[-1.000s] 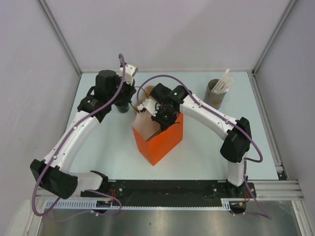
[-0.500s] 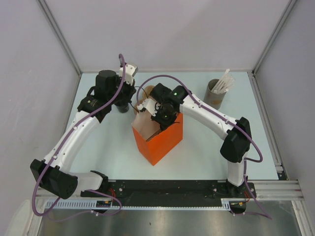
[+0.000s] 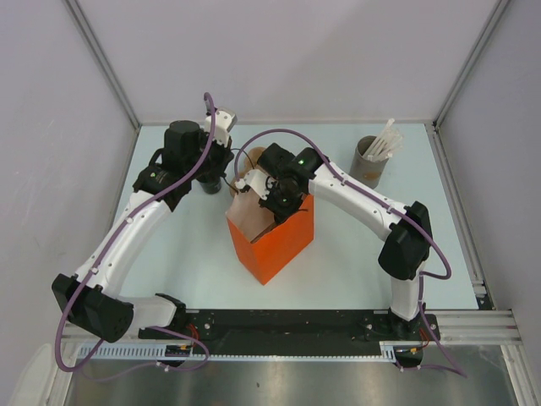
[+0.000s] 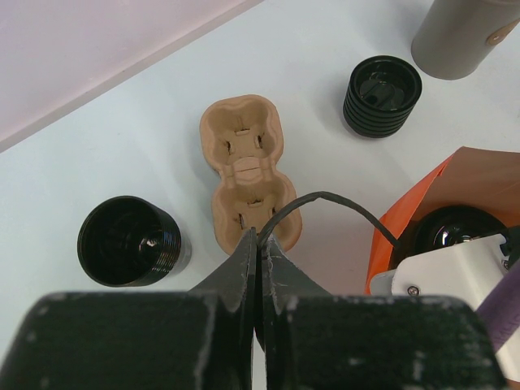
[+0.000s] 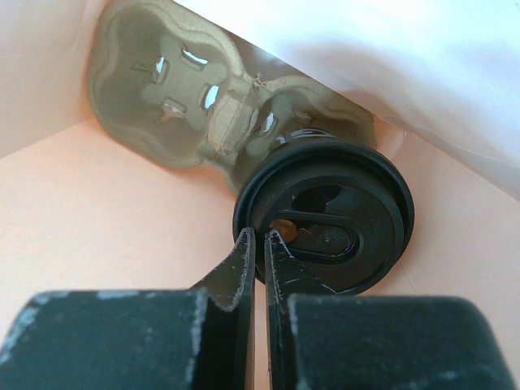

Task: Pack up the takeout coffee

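Inside the orange bag [image 3: 283, 241], the takeout coffee [image 5: 325, 215] stands upright in a pulp carrier [image 5: 154, 81], directly below the right gripper [image 5: 258, 237], which is shut above its lid; the left gripper [image 4: 258, 241] pinches a thin black cord [image 4: 325, 197].

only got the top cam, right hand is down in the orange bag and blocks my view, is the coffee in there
observer: yes. The right wrist view shows the takeout coffee, lid on, down inside the orange bag.
operator: has the hand got hold of it
observer: no. The right hand is shut above the cup's lid.
operator: and the left hand, i just see it hanging at the back left
observer: the left hand is shut on a thin black cord that arcs over to the bag's rim.
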Robot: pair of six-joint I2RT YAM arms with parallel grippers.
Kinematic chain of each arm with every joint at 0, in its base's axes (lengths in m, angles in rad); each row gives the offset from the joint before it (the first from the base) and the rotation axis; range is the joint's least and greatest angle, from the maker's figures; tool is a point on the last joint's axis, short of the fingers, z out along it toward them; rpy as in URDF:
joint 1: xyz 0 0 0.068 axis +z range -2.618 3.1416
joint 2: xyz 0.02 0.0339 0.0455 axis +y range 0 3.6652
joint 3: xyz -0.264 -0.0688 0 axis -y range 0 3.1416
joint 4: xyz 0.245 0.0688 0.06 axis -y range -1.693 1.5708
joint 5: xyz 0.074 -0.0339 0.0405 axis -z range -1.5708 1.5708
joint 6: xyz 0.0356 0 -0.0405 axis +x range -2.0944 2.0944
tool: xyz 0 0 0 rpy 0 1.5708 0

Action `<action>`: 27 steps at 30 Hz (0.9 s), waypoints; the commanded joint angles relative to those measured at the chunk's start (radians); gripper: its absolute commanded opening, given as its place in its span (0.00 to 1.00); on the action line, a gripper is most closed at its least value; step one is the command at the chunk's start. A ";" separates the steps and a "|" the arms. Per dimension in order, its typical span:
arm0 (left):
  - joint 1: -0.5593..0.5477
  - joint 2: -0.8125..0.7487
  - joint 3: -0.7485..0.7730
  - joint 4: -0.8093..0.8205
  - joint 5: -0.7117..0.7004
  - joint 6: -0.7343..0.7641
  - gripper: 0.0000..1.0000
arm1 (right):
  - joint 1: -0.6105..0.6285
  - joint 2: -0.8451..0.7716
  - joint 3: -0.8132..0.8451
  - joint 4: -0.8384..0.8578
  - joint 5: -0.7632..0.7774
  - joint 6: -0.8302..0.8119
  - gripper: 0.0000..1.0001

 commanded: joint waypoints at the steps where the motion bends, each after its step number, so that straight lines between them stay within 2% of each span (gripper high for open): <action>1: 0.003 -0.036 -0.007 0.019 0.008 -0.029 0.01 | 0.004 -0.044 0.000 0.016 0.000 0.010 0.00; 27: 0.003 -0.041 -0.015 0.024 0.009 -0.026 0.01 | 0.002 -0.018 -0.011 0.049 -0.027 0.015 0.00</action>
